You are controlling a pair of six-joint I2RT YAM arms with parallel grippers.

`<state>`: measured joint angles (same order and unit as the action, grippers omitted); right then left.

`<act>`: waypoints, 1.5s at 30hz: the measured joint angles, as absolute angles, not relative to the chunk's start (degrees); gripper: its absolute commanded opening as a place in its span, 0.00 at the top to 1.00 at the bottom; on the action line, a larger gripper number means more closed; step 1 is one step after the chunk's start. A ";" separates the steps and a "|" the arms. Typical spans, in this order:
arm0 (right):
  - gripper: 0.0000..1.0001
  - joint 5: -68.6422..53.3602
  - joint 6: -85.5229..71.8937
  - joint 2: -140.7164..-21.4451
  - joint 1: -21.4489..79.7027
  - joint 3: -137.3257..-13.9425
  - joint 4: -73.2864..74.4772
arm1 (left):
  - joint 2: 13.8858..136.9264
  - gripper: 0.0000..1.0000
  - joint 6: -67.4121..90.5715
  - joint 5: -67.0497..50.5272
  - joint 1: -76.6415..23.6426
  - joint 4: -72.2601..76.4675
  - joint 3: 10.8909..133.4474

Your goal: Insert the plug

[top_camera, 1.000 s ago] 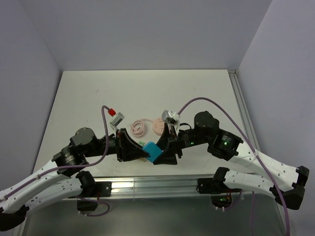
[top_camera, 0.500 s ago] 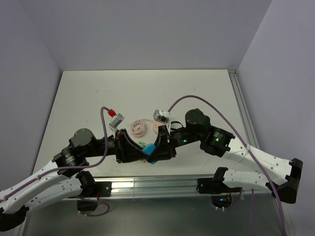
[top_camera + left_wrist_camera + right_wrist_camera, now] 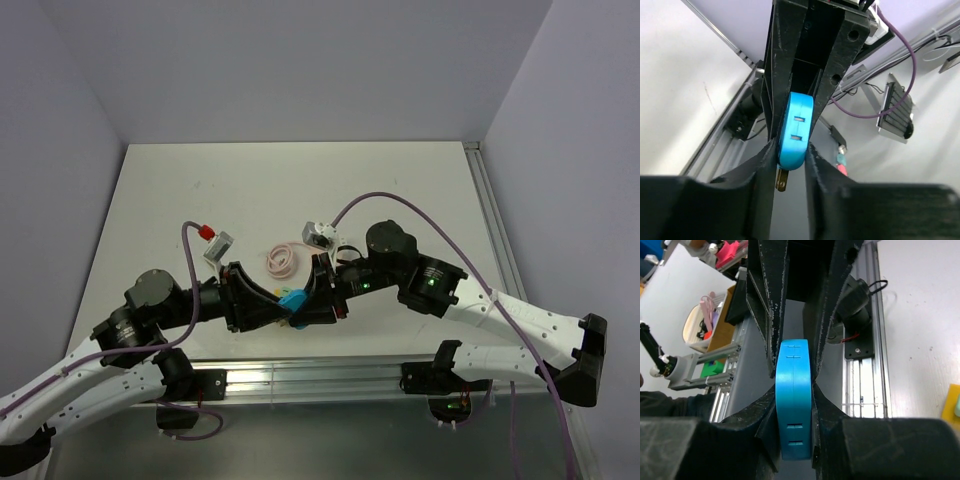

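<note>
Blue plug [image 3: 794,400]: smooth rounded plastic slab, brass prong [image 3: 781,181].
Right fingers [image 3: 762,425]: clamped on it.
Left fingers [image 3: 762,175]: flanking it narrowly; grip unclear.

No text, label, brand, number or sign can be read in any view. The blue plug [image 3: 795,130] shows only plain slots on its faces and no lettering. The small coloured items in the background of the wrist views are too blurred to show any marking.
</note>
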<state>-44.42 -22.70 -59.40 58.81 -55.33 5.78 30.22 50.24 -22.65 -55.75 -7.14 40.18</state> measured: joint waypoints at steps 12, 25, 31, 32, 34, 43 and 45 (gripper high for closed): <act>0.79 -45.34 -24.23 -59.55 58.74 -55.61 7.22 | 30.63 1.00 48.88 -23.24 -55.70 -7.20 39.94; 0.68 -46.63 -24.51 -60.58 58.87 -56.05 6.96 | 30.46 0.99 50.52 -23.20 -55.70 -6.20 39.09; 0.67 -46.70 -25.93 -60.55 58.87 -55.99 6.13 | 30.02 1.00 50.63 -23.14 -55.70 -4.84 38.48; 0.66 -46.78 -26.28 -60.55 58.87 -55.92 5.65 | 29.91 1.00 50.74 -23.05 -55.70 -4.64 38.44; 0.66 -46.81 -26.89 -60.55 58.89 -55.86 4.86 | 29.58 1.00 50.87 -22.79 -55.70 -3.95 38.17; 0.67 -45.19 -31.79 -60.25 59.22 -52.51 -2.96 | 26.83 1.00 52.80 -20.51 -55.57 -0.49 35.33; 0.67 -44.40 -32.49 -60.10 59.29 -52.05 -3.99 | 26.44 1.00 53.12 -19.97 -55.53 -0.12 34.98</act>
